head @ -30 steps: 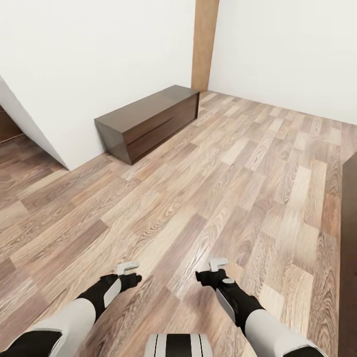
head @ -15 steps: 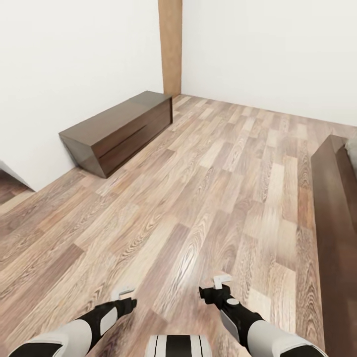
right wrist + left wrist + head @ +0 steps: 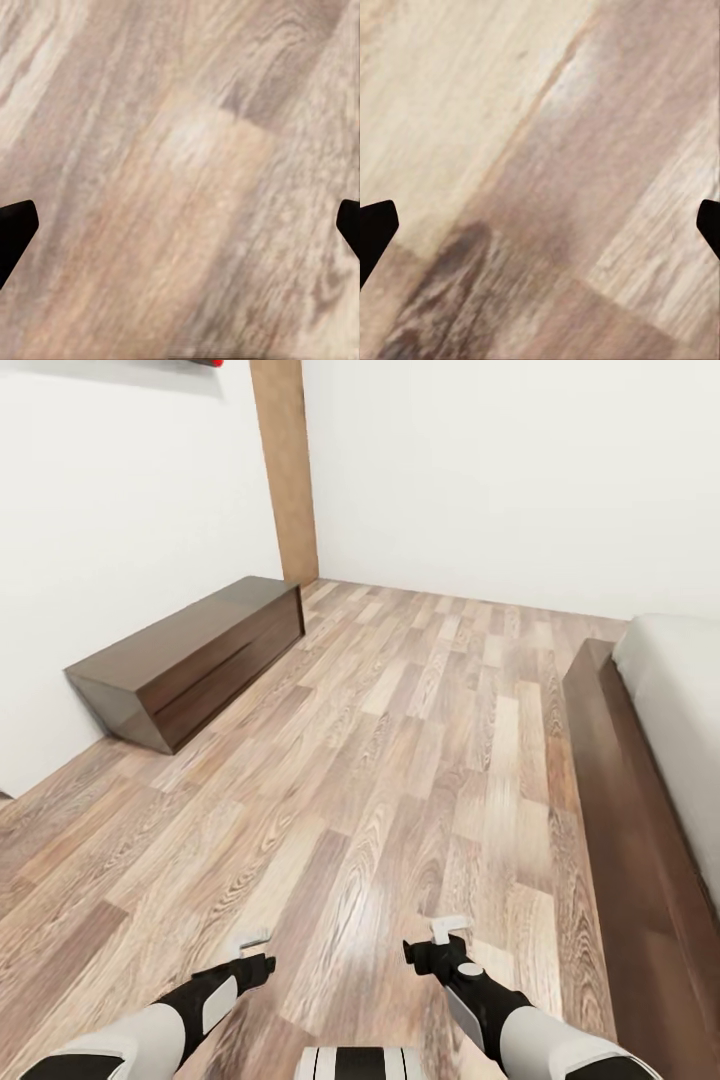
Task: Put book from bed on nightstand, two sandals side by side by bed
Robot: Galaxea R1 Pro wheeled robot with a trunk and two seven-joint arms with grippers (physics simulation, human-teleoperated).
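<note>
View has swung right — bed (image 3: 655,760) now in sight; book, sandals unseen. Both end effectors (image 3: 252,940) (image 3: 447,926) open, empty.

White walls (image 3: 480,470), pale plank floor (image 3: 400,760) (grain varied), wooden post (image 3: 285,470) in the corner.

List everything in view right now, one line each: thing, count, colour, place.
bed: one, dark brown frame with light-grey mattress, along the head view's right edge.
low cabinet: one, dark brown, against the left wall.
post: one, light brown wood, in the far corner.
walls: white, left and far side.
floor: pale wood planks, between cabinet and bed.
left gripper: one, black with a pale part, open, low over the floor.
right gripper: one, same colours, open, low over the floor.
</note>
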